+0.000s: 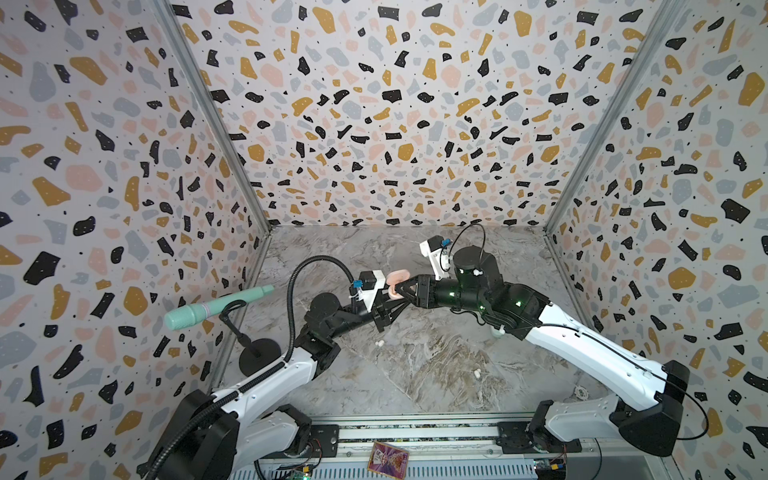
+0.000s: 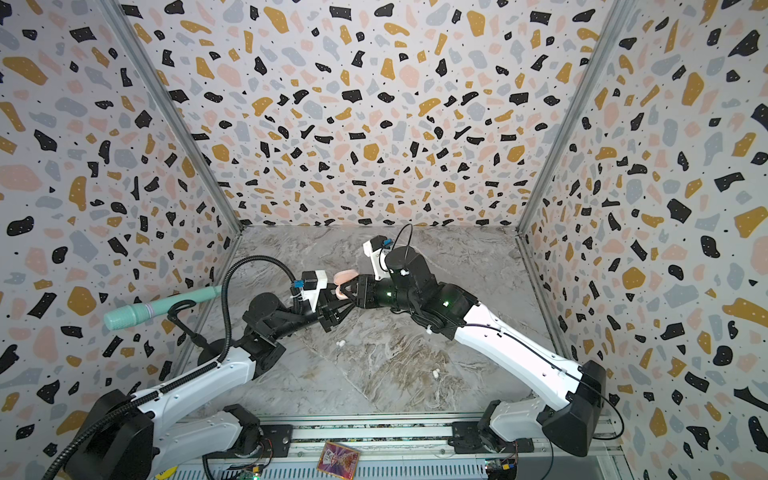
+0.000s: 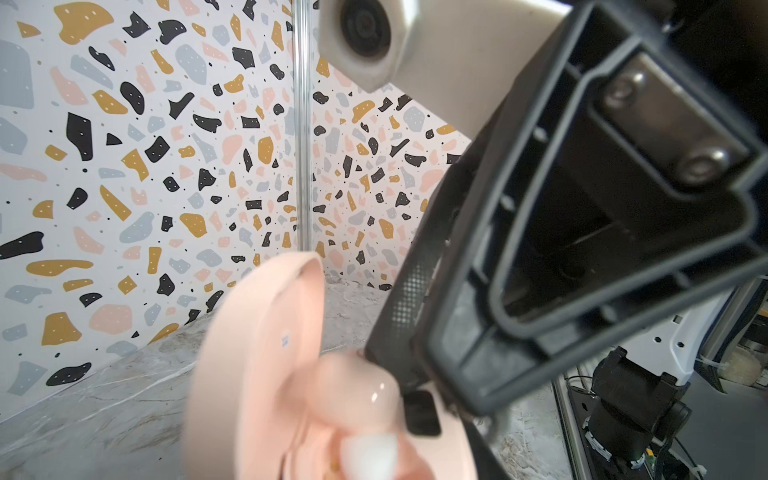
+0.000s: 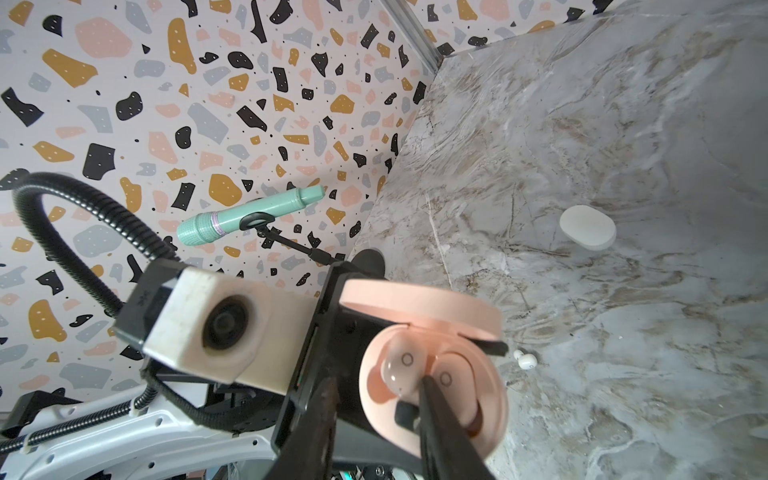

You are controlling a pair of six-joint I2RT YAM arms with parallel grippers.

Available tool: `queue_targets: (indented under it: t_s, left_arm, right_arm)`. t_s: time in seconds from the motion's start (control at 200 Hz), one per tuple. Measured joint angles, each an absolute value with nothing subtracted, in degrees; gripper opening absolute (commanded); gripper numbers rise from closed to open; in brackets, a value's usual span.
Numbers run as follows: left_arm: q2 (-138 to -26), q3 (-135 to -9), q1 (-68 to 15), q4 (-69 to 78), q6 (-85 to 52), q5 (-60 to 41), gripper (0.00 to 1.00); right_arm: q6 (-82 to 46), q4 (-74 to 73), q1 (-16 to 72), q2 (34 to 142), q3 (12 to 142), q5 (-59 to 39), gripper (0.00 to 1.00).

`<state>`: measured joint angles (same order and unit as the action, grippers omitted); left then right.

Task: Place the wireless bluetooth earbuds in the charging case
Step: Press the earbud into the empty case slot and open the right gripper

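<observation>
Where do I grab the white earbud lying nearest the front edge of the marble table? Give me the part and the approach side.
Come straight down and pinch across the rounded body of the white earbud. It lies low on the table, bare marble all around, so a sideways approach would likely scrape the surface.

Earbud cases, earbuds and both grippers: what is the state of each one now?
pink case: lid open, held above the table.
pink earbuds: both in the pink case.
left gripper: shut on the pink case.
right gripper: open, fingertips at the pink earbuds.
white case: closed, on the table.
white earbuds: loose on the table, outside any case.
</observation>
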<state>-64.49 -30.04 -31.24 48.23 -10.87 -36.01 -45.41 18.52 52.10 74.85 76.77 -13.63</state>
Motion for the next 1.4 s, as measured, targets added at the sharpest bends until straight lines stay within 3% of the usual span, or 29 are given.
queue_targets:
  t_s: [0.36, 0.806, 1.402]
  left_arm:
    - [-64.5, -30.0, -31.2, 48.7, -10.1, -35.5, 0.30]
    - [-64.2, -30.0, -31.2, 48.2, -10.3, -35.6, 0.30]
    - [-64.0, -30.0, -31.2, 47.6, -10.1, -35.7, 0.30]
  right_arm:
    - [-44.5, 27.5, 52.5, 74.1, 82.7, -11.8, 0.39]
    - [-41.5, 28.5, 52.5, 81.3, 87.5, -12.8, 0.39]
    - [-42.0, 28.9, 53.3, 81.6, 87.9, -13.5, 0.39]
